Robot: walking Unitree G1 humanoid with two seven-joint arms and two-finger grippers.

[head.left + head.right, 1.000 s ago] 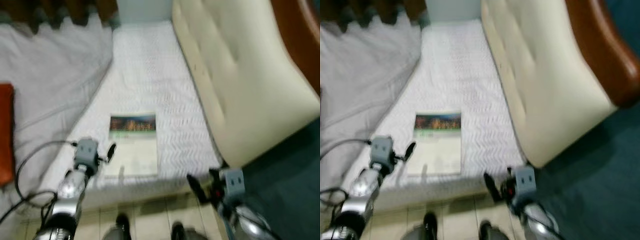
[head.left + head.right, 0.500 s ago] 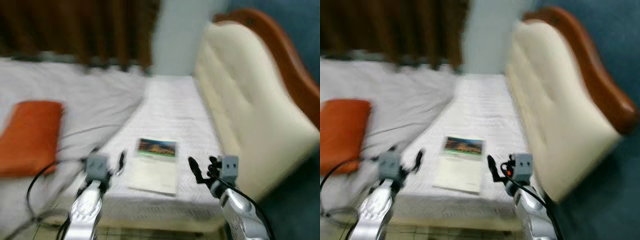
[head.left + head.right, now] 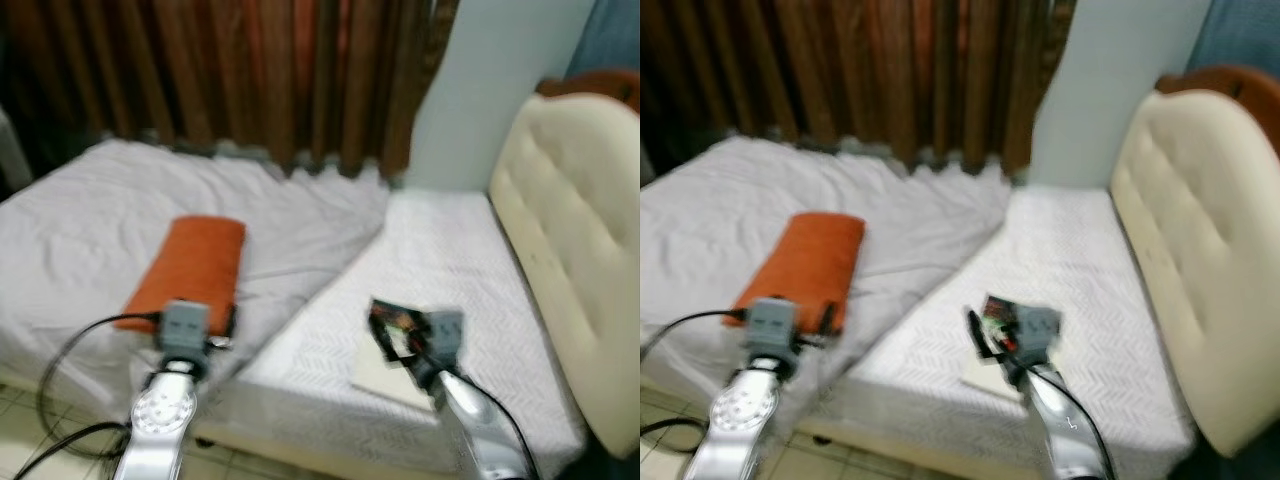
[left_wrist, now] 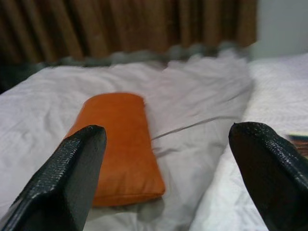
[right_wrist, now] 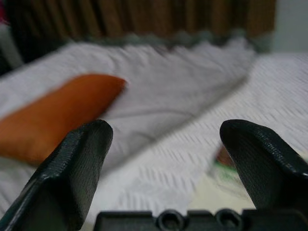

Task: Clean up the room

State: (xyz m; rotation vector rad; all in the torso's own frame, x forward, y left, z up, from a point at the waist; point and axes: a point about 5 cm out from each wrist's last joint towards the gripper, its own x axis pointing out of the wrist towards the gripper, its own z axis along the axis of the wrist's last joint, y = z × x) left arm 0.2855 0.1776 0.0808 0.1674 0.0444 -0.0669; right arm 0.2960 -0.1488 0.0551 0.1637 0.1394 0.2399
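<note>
the head view has been raised within the last second from a steep look down at the mattress edge to a wide look across the bed (image 3: 300, 390), so that the orange pillow (image 3: 190, 268) and the brown curtain (image 3: 250, 80) are now taken in; the things themselves are not judged to have moved. this is read as a survey of what is to be tidied, with nothing gripped yet. the left claw (image 4: 168, 178) is held spread and empty, the pillow just beyond it on the crumpled grey-white cover (image 3: 90, 230). the right claw (image 5: 163, 173) is likewise spread and empty, over the flat, glossy booklet (image 3: 385, 368) on the ribbed white mattress. the padded cream headboard (image 3: 580, 270) lies beyond the right claw, on its outer side; the pillow is seen as soft and oblong
</note>
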